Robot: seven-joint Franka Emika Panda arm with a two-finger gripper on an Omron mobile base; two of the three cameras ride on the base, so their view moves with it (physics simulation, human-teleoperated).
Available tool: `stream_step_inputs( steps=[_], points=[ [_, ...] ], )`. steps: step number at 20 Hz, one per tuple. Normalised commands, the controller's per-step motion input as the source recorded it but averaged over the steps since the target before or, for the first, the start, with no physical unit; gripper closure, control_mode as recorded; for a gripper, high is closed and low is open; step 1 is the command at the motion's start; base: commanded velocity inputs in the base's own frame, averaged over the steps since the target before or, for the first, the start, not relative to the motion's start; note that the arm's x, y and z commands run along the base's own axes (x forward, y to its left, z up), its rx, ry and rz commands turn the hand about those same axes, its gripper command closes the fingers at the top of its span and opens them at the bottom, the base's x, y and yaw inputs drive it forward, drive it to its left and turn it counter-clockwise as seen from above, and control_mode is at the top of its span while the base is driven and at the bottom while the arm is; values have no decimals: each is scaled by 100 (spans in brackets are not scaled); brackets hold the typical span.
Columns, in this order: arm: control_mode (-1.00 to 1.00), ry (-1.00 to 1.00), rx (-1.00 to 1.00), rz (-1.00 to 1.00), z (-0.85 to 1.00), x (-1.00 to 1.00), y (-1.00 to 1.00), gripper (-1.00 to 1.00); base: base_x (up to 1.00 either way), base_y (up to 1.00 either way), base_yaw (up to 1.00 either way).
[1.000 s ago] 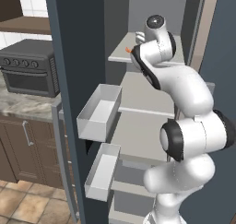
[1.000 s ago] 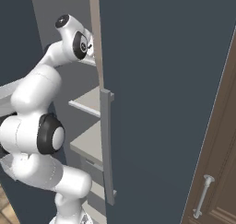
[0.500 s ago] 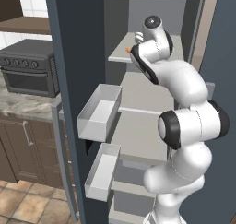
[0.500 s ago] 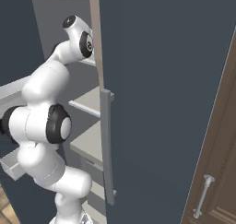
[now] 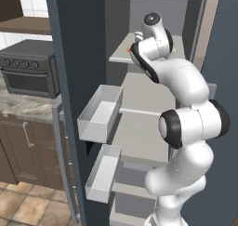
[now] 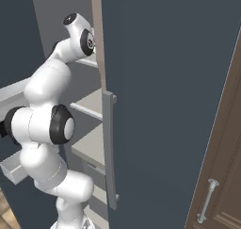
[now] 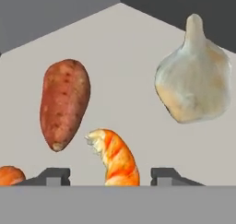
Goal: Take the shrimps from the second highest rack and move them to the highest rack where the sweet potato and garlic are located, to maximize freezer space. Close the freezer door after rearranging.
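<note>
Over the last second the arm (image 5: 186, 95) has changed its pose at the open freezer. Its elbow (image 5: 193, 125), first low and close to the base, has risen slightly and drifted a little toward the left of the left base view; in the right base view the same joint (image 6: 44, 124) now sits slightly higher too. The wrist (image 5: 151, 43) has kept to the top rack (image 5: 122, 57), edging slightly deeper over it.
</note>
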Motion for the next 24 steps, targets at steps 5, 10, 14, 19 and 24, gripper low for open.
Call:
stream_step_inputs(
  steps=[5,10,14,19,24],
  points=[
    [-100,-23,1,0,1,-47,0,-100,0,0,0],
    [-100,-10,0,3,9,-93,2,-100,0,0,0],
    [-100,0,0,11,9,-100,5,-100,0,0,0],
    [-100,0,0,19,8,-100,4,-100,0,0,0],
    [-100,0,0,26,0,-100,0,-100,0,0,0]
  ],
)
